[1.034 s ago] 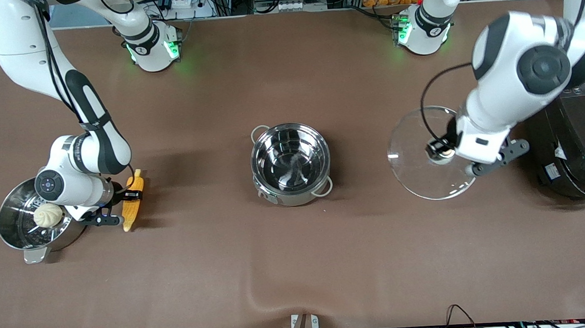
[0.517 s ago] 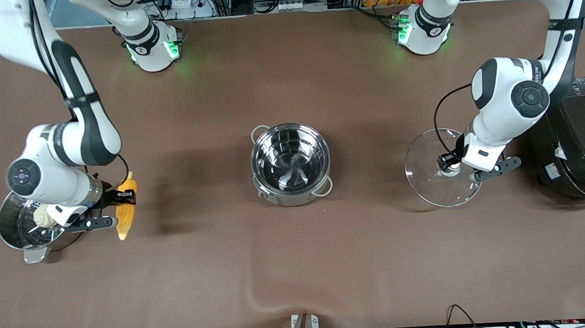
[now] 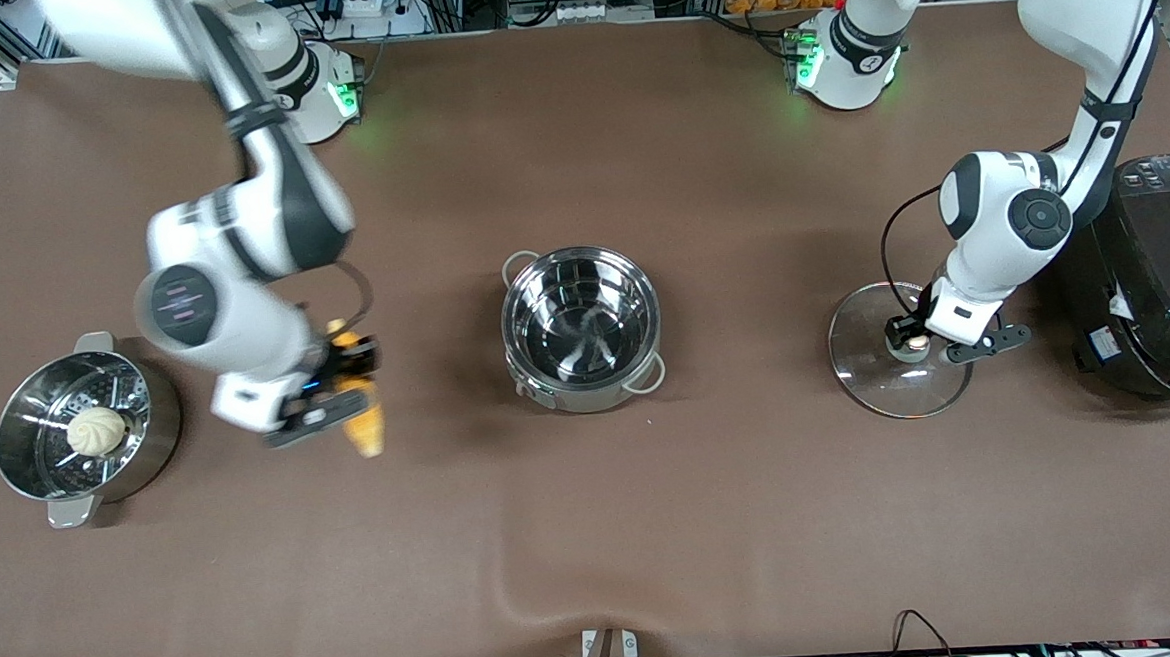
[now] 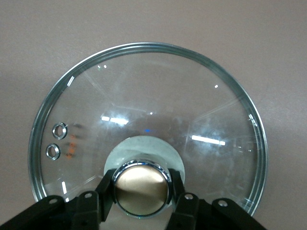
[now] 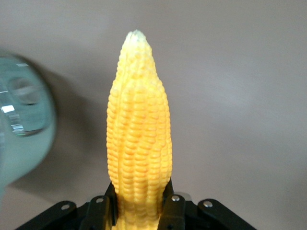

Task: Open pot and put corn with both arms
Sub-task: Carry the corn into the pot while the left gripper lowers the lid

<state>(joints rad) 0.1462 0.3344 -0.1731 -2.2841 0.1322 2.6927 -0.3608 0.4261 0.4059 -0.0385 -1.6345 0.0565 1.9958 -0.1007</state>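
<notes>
Right tool (image 3: 348,386) clamps corn (image 3: 362,420) aloft over worktop (image 3: 595,528), between steamer pot (image 3: 75,435) and pot (image 3: 582,329). Pot open, between the two arms. Left tool (image 3: 908,337) grips glass lid (image 3: 897,352) knob (image 4: 141,187).

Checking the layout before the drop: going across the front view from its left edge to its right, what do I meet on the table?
Steamer pot with bun → corn in the right gripper → pot → glass lid held by the left gripper → black rice cooker.

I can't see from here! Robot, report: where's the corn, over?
Right end effector shut on corn, up over the table between steamer and pot. Left end effector shut on lid knob. Pot open, path clear.
</notes>
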